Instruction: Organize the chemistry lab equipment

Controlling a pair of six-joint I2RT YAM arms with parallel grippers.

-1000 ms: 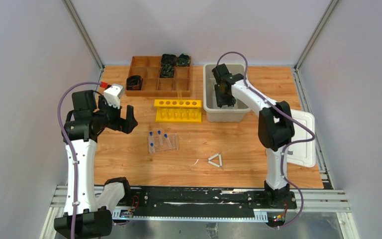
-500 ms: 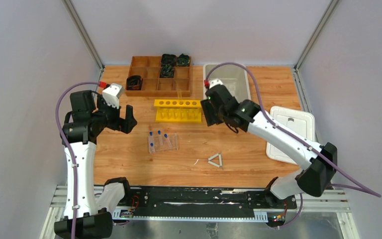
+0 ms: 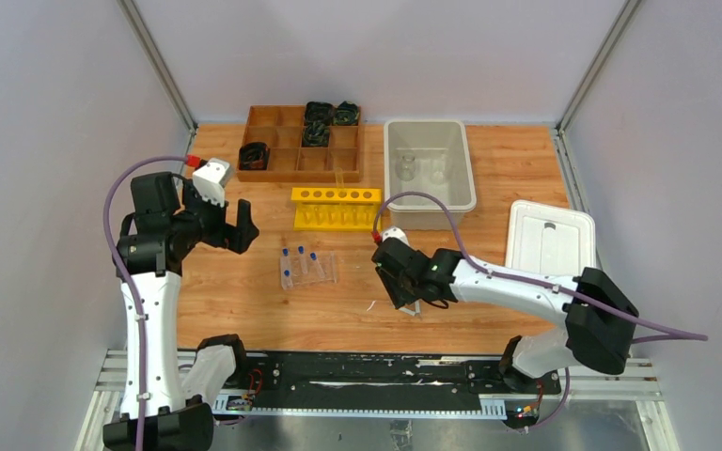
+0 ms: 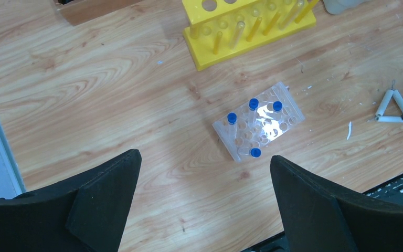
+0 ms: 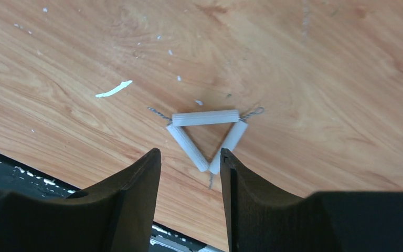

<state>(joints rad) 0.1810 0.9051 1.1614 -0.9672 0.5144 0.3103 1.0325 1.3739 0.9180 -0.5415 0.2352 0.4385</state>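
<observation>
Our right gripper (image 5: 189, 155) stood partly spread, a narrow gap between its two fingers, and it gripped nothing. It hung low over the worktop (image 5: 320, 63), nearer to us than the yellow rack (image 3: 337, 209) and a little to that rack's right. The white triangle (image 5: 204, 117) lay flat there, its nearest corner reaching into the gap between the fingertips. We could not tell whether the right-hand finger touched that corner.

Our left gripper (image 4: 204, 157) was spread as wide as it goes and held nothing. It hovered above the worktop to the left of the yellow rack.

The grey bin (image 3: 430, 205) sat just to the right of the yellow rack. Two small clear glass vessels (image 3: 406, 169) stood side by side in it. A clear holder (image 4: 288, 113) lay just in front of the yellow rack, with four blue-capped tubes (image 4: 253, 103) upright in it. The brown divided tray (image 3: 282, 141) stood just behind the yellow rack and held black coiled items (image 3: 318, 122) in some compartments. A white lid (image 3: 550, 246) lay flat, well to the right of the yellow rack.
</observation>
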